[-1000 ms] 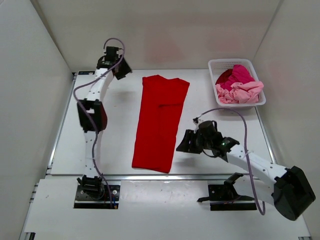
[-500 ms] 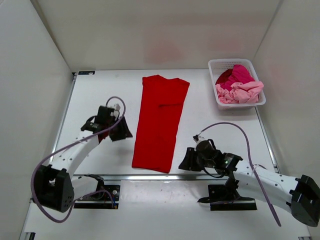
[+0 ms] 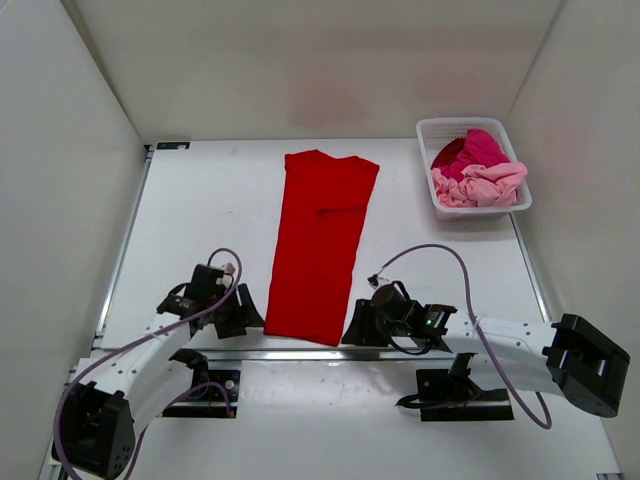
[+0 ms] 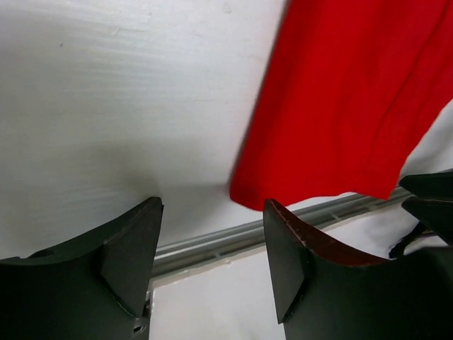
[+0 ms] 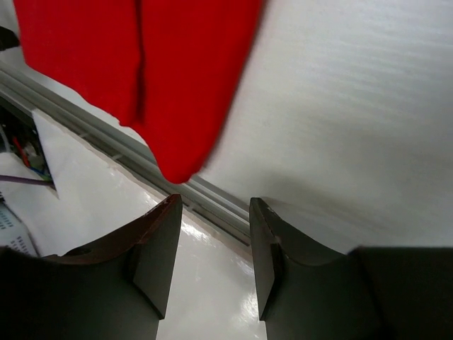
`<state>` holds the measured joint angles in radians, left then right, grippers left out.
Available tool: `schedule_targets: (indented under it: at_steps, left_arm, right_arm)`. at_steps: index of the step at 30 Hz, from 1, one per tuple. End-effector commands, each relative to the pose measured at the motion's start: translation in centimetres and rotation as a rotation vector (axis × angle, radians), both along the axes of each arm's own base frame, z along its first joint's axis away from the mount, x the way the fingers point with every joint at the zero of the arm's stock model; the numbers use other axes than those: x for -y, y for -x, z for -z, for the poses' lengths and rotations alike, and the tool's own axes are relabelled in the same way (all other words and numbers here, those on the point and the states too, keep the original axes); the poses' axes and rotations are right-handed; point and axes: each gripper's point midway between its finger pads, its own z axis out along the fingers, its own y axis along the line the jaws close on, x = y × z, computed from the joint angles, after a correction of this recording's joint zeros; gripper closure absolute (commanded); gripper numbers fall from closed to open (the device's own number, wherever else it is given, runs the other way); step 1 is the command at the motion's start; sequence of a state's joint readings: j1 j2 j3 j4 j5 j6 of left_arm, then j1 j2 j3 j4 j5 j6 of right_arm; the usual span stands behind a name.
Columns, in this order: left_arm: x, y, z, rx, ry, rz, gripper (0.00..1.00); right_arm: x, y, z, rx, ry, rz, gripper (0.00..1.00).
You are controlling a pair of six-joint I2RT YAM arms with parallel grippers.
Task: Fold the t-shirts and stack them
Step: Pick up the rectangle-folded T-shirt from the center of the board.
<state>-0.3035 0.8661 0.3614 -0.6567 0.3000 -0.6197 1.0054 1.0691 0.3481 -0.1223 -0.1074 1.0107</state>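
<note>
The left arm lies low along the near-left part of the table [image 3: 200,200]. Its hand [image 4: 214,212] points at the near-left corner of the red shirt [image 3: 320,240]. The fingers stand apart and nothing is between them: the wrist view shows only bare table and the metal strip [image 4: 212,237] along the near edge in the gap. The cloth corner lies just beyond the fingertip on that side. Whether it touches the finger cannot be told.

The red shirt lies flat in the middle of the table, folded lengthwise into a long narrow strip. It runs from close to the far edge down to the near edge, with its near end shifted a little toward the left. A folded-in layer shows as a seam along its upper half.

The right hand [image 5: 212,205] sits at the near edge just beside the shirt's near-right corner, pointing at it. Its fingers are also parted and hold nothing. The rounded red corner hangs just past one fingertip, blurred at its edge.

At the far-right corner of the table stands a white basket [image 3: 425,135]. It holds a crumpled magenta shirt [image 3: 478,148] toward the far side and a pale pink shirt [image 3: 480,185] bunched on the near side, well apart from both hands.
</note>
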Motion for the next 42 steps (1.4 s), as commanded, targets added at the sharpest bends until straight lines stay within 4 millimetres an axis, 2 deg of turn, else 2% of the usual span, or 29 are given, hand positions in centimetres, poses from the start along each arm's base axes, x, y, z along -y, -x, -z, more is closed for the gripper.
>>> schedule_targets:
  at_steps: [1,3,6,8,12,15,18,24,26,30,32,34,36,37,42]
  left_arm:
    - [1.2,-0.8,-0.4,0.045,0.079,-0.016,0.31]
    - [1.5,-1.2,-0.2,0.050,0.105,-0.037,0.29]
    - [2.4,-1.5,-0.1,0.051,0.147,-0.041,0.31]
    - [2.2,-1.5,0.3,0.051,0.132,-0.048,0.32]
    - [2.3,-0.2,1.0,0.031,0.110,0.000,0.36]
    - [2.3,0.9,2.0,-0.011,0.108,0.009,0.39]
    - [2.0,0.9,2.2,-0.012,0.089,0.004,0.42]
    - [2.5,0.4,2.0,0.000,0.096,0.023,0.57]
    - [2.8,0.6,2.0,-0.010,0.109,0.034,0.68]
    - [2.7,0.3,1.9,-0.003,0.099,0.039,0.80]
    - [2.7,0.6,1.9,-0.005,0.092,0.049,0.83]
    - [2.7,0.6,2.0,-0.009,0.092,0.046,0.83]
    - [2.8,0.7,1.9,-0.008,0.095,0.050,0.82]
    - [2.9,0.6,1.7,0.000,0.099,0.051,0.83]
    - [3.1,0.6,1.6,-0.003,0.114,0.052,0.85]
  right_arm:
    - [-2.4,-1.7,-2.4,0.036,-0.114,0.020,0.59]
    - [-2.9,-1.9,-2.8,0.032,-0.143,0.022,0.60]
    - [-3.3,-1.6,-2.2,0.011,-0.131,0.021,0.59]
    - [-3.5,-1.4,-2.1,-0.007,-0.147,0.018,0.58]
    - [-4.2,-1.4,-2.3,-0.009,-0.163,0.018,0.58]
    - [-3.6,-0.9,-1.3,-0.039,-0.156,0.031,0.59]
    - [-3.8,-1.3,-1.5,-0.052,-0.187,0.048,0.60]
    - [-4.2,-1.5,-1.4,-0.050,-0.180,0.044,0.68]
    - [-4.2,-1.5,-1.5,-0.048,-0.180,0.045,0.77]
    - [-3.6,-1.4,-0.8,-0.056,-0.154,0.058,0.81]
    - [-3.3,-1.5,-0.7,-0.063,-0.153,0.071,0.81]
    - [-2.9,-0.8,0.2,-0.101,-0.119,0.056,0.73]
    - [-2.8,-0.6,0.1,-0.091,-0.096,0.046,0.64]
    - [-2.9,-0.4,0.0,-0.090,-0.094,0.042,0.63]
    - [-2.6,-0.6,0.4,-0.108,-0.111,0.059,0.65]
